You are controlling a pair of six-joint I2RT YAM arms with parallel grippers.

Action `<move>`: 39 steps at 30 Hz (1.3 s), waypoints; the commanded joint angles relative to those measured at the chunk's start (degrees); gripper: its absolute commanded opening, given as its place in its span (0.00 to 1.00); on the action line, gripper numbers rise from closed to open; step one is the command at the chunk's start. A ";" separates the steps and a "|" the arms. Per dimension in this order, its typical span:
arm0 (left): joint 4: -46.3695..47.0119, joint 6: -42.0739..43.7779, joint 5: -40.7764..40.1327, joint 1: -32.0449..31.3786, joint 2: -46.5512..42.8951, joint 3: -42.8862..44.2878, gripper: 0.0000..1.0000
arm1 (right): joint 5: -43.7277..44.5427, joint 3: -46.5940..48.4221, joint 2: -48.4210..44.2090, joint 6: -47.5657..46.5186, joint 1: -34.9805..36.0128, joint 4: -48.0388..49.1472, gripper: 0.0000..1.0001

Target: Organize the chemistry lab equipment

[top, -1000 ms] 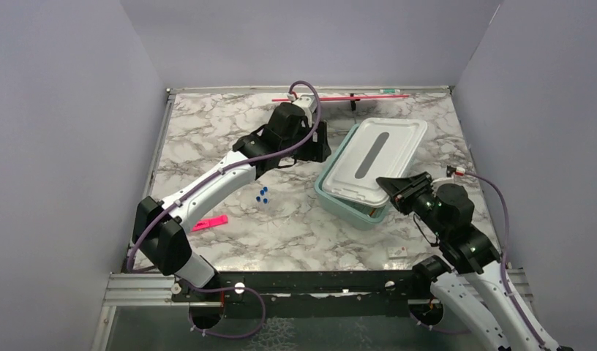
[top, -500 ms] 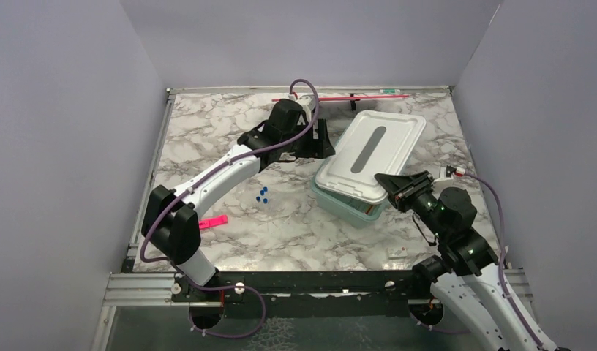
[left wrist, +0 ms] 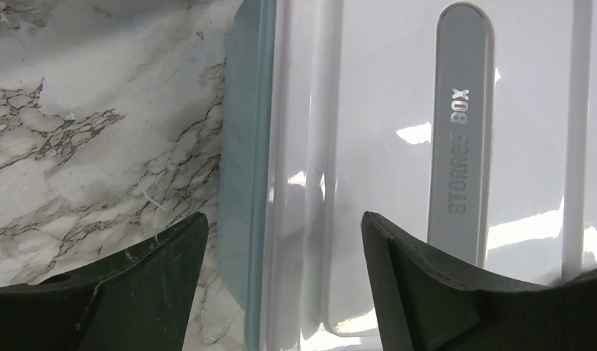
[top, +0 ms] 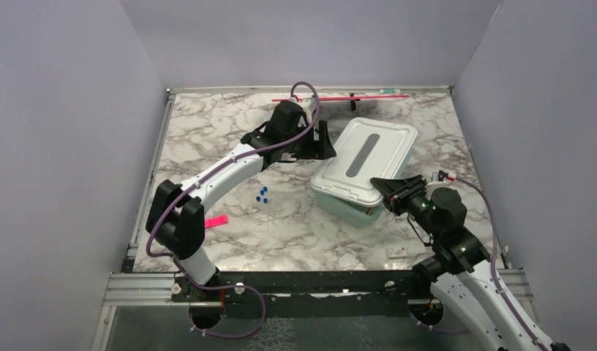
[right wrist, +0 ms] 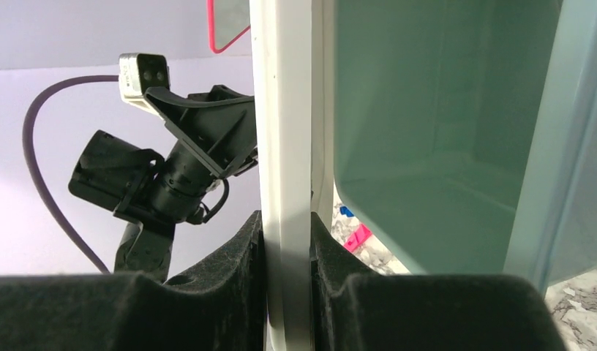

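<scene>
I am pinching the near rim of the white lid (right wrist: 281, 110) with my right claw (right wrist: 287, 227), its 2 fingers narrowed onto the thin plastic edge, and the lid is sitting tilted over the teal tub (right wrist: 427, 110). My left claw (left wrist: 281, 223) is standing wide and holding nothing, straddling the lid's left edge above the tub rim; I cannot tell whether it is touching. The blue-capped tubes (top: 263, 195) are lying in a small cluster on the table (top: 208, 139), well apart from the tub on its left side.

I am judging the lid to be light and stiff but glossy, so probably slippery. Held by 1 edge it may swing, and a second hold on the far rim would be steadying it. The tubes are looking small, light and round, so likely to roll. I would be taking them 1 at a time across the body, just below the cap, squeezing gently in case the clear wall is fragile
</scene>
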 commanded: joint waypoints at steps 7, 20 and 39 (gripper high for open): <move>3.28 -0.40 4.70 0.24 2.85 -2.63 0.76 | 4.52 -0.62 -2.75 -0.33 -0.07 -8.56 0.51; 0.19 2.02 3.15 0.32 5.55 -0.33 0.69 | 9.32 17.67 10.73 -5.20 -0.06 -35.82 0.68; -1.75 4.46 1.84 0.83 6.12 2.18 0.63 | 11.31 23.16 22.25 -19.74 -0.03 -39.96 0.67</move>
